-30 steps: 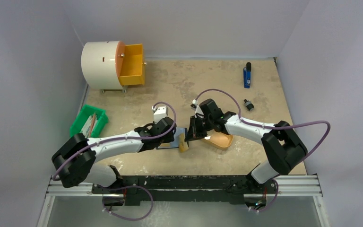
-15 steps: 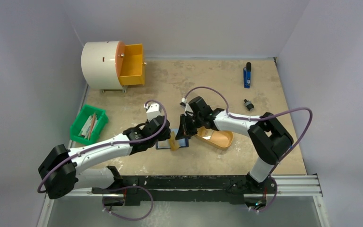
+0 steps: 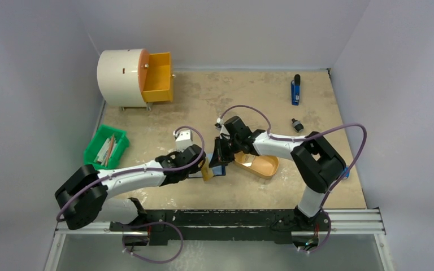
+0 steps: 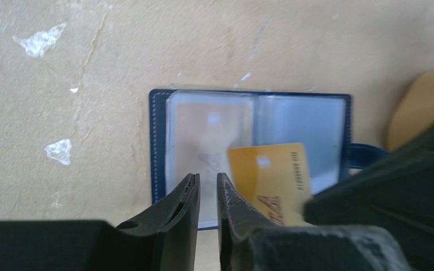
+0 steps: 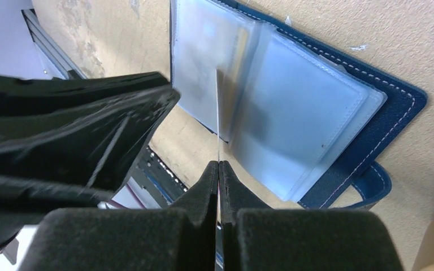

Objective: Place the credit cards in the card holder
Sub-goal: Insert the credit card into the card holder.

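Thin tan plastic credit card (image 4: pixel 274 175) poised over the open navy-blue folding card holder (image 4: pixel 215 130), mid near edge of the beige counter (image 3: pixel 316 113).
My right claw (image 5: pixel 219 166) is clamped on the card's trailing end. I judge the card light, stiff and slick, so that end pinch suits it. It stands on edge, and its long axis seems to run from the claw toward the holder's clear sleeves (image 5: pixel 311 113), short edge leading. My left claw (image 4: pixel 208 180) hangs beside it, fingers a slit apart, holding nothing.

White arms (image 3: pixel 133 173), black joints (image 3: pixel 83 195), looping purple cables (image 3: pixel 243 106).
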Available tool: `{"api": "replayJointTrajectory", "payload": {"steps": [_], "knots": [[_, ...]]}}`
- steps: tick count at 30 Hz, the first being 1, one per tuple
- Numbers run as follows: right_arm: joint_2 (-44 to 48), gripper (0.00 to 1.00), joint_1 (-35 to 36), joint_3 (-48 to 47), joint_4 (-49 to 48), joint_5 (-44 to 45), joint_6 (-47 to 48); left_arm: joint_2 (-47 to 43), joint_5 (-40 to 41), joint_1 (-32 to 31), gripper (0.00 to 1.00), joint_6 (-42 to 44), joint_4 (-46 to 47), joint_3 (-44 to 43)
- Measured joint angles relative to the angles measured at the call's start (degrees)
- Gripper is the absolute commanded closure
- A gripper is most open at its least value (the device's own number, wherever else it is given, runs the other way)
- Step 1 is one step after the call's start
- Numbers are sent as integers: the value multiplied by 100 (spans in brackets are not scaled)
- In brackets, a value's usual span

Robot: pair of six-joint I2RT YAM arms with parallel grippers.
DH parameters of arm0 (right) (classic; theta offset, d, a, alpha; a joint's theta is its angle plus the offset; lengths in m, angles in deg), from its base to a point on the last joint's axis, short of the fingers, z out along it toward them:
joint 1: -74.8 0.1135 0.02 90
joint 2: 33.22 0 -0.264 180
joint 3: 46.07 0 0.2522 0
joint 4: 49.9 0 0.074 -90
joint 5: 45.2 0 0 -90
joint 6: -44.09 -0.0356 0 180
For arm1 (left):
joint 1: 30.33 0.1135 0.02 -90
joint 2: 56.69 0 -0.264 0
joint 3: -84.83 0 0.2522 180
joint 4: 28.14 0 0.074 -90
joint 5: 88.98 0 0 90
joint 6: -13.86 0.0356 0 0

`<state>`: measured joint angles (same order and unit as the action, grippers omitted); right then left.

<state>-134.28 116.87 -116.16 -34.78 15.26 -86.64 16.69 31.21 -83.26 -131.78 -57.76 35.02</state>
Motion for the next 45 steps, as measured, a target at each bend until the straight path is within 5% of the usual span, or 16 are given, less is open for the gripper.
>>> {"api": "replayJointTrajectory", "payload": {"steps": [11,45], "knots": [[732,100,-63,376,2,168,-223,361,271,4,89,-251,120,328],[92,100,-164,354,-413,101,-518,304,337,4,90,-385,273,446]]}}
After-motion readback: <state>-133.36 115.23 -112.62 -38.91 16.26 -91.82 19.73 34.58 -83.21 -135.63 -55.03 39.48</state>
